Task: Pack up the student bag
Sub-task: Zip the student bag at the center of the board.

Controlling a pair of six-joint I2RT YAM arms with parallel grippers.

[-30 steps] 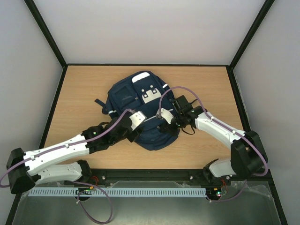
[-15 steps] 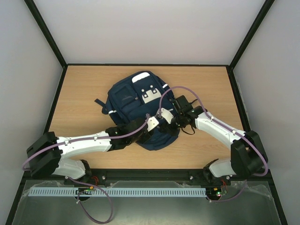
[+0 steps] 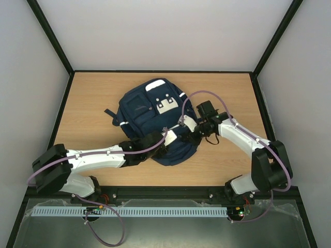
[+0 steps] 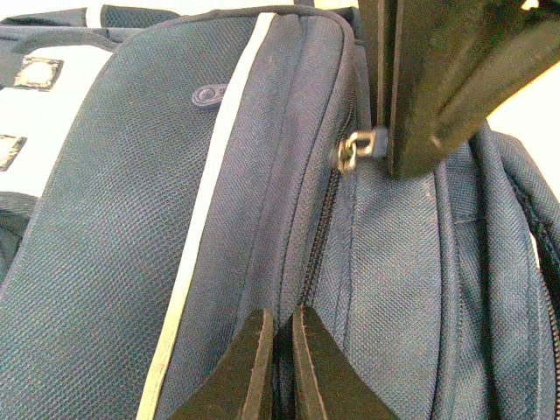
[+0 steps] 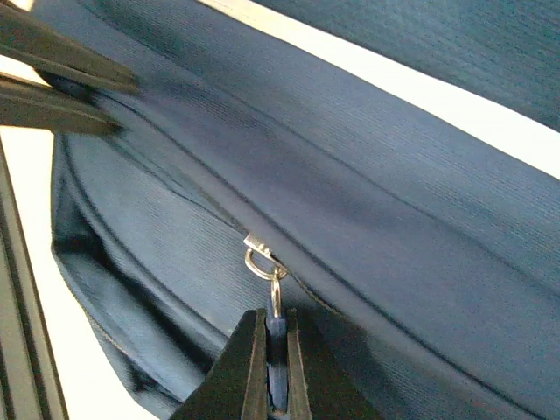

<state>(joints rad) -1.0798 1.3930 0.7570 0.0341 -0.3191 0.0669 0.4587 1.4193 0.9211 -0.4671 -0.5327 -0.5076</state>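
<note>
The student bag point(image 3: 147, 111), a navy-blue backpack with white stripes, lay front-side up near the middle of the wooden tabletop point(image 3: 88, 103), its grey-white patch point(image 3: 165, 105) toward the far end. Both arms reached in over its near part, their end effectors close together above the right-hand side of the bag. The right end effector point(image 5: 273, 322) was closed tight on the blue zipper pull tab point(image 5: 276, 346), which hung from a small metal ring on the slider point(image 5: 262, 258) along a zip seam. The left end effector point(image 4: 278, 322) was closed down to a sliver, its tips pressed at the zipper line point(image 4: 322, 219) a little way along from that slider. Whether it had caught any fabric between them could not be told. In the left wrist view the other arm's dark finger point(image 4: 429, 87) stood just beside the slider.
</note>
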